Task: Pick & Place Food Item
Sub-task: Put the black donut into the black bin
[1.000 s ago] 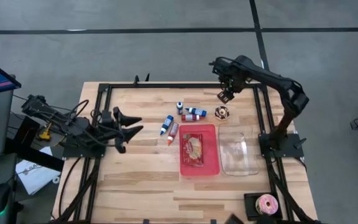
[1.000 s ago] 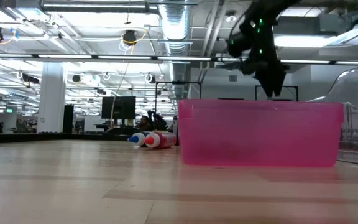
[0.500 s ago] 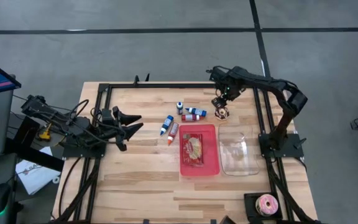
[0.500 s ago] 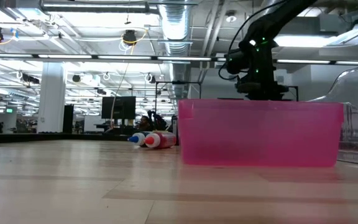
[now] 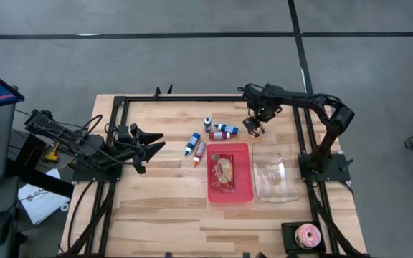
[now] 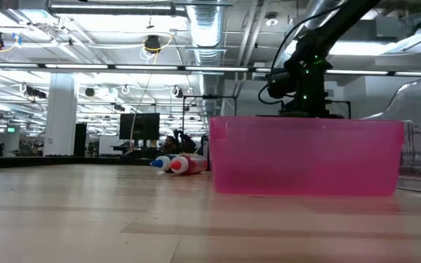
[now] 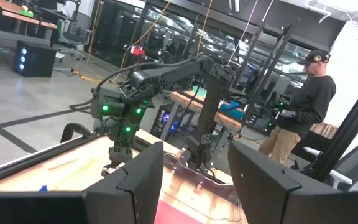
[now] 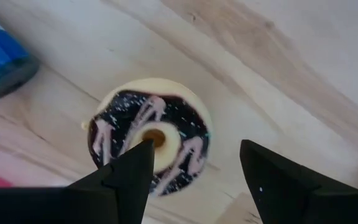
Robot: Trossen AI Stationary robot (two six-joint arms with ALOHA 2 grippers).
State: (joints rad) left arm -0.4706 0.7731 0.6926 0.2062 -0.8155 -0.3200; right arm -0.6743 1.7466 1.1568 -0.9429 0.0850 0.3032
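Donut (image 8: 149,134) with dark icing and pink drizzle lies on the wooden table (image 5: 156,208), just beyond the pink tray (image 5: 229,192), as the right gripper (image 8: 194,165) hangs directly above it, fingers spread wide. The left gripper (image 7: 194,171), also open, waits at the table's left edge.

Overhead view straight down on table (image 5: 163,208), low view level across it, left wrist view forward, right one down from close above doughnut (image 8: 149,135).
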